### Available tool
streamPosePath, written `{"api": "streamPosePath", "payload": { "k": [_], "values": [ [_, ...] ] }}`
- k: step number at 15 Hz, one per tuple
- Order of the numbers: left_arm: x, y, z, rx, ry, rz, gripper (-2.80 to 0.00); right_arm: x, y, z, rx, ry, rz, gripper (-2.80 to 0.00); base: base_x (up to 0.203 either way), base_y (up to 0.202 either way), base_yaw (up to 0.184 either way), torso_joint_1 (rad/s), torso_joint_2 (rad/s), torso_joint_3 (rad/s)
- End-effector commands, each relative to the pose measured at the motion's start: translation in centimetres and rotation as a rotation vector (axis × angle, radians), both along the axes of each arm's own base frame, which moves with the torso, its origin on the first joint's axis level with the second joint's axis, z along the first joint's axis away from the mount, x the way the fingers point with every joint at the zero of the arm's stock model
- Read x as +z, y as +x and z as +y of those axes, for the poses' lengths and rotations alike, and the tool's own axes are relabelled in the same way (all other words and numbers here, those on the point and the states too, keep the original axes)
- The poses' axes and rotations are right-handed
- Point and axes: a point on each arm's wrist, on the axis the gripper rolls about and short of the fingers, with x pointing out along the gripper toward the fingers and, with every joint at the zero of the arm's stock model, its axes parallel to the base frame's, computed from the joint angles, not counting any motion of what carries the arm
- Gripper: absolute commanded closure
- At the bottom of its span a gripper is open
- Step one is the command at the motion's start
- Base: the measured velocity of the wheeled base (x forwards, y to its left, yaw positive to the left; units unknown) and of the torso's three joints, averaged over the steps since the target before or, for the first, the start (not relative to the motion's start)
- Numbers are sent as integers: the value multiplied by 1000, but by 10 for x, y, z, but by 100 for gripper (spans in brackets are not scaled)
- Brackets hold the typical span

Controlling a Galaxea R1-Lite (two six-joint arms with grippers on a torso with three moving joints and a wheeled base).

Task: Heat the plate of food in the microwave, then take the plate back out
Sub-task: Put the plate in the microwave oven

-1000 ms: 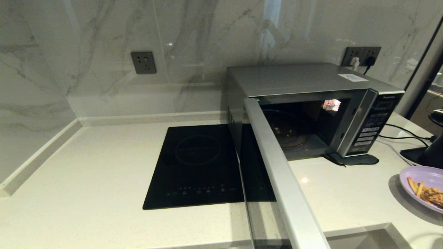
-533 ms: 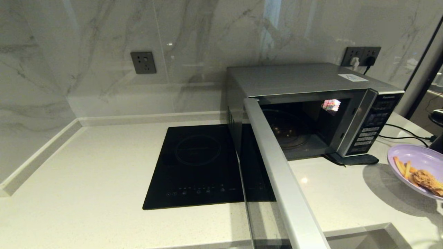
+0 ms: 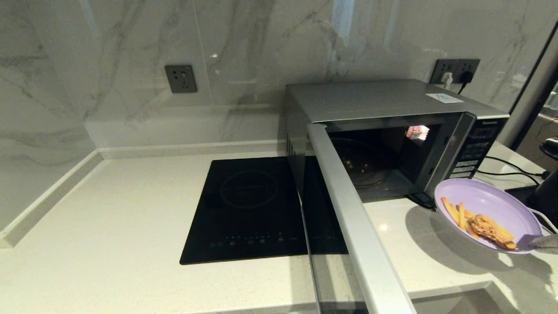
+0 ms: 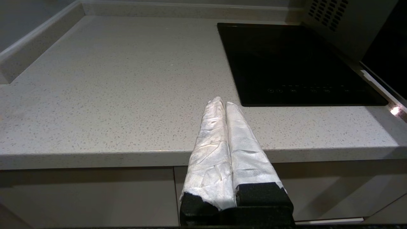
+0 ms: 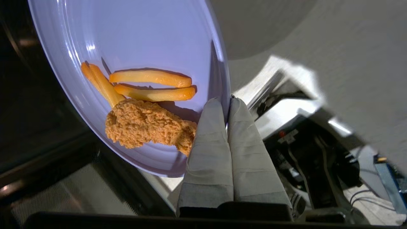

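The lavender plate of food (image 3: 501, 205) hangs above the counter, just right of the microwave's (image 3: 370, 100) open cavity and in front of its button panel. It carries orange sticks and a brown crumbly piece (image 5: 143, 122). My right gripper (image 5: 226, 101) is shut on the plate's (image 5: 133, 35) rim, one finger over it and one under; in the head view only its tip (image 3: 545, 243) shows at the right edge. The microwave door (image 3: 348, 218) is swung wide open toward me. My left gripper (image 4: 221, 102) is shut and empty, parked before the counter's front edge.
A black induction cooktop (image 3: 248, 209) lies left of the microwave, partly behind the open door. Black cables (image 3: 510, 168) and a dark object (image 3: 545, 196) sit at the far right. A recess (image 3: 457, 301) drops at the front right of the counter.
The plate has risen and travelled left from the right edge toward the microwave's opening, carried by my right gripper. The door and left arm are unchanged.
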Motion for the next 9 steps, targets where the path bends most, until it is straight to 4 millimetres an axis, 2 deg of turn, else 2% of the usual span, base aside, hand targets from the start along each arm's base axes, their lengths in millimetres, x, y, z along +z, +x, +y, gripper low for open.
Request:
{"api": "streamPosePath", "payload": {
  "k": [1,6,9],
  "values": [
    [0,0,0,1,-1,1,0,8,4,26,62,15,-19,0,0,0,0,0,0,0],
    [0,0,0,1,-1,1,0,24,20,75,172,70,-46,0,0,0,0,0,0,0],
    [0,0,0,1,-1,1,0,28,32,97,238,90,-46,0,0,0,0,0,0,0]
  ]
}}
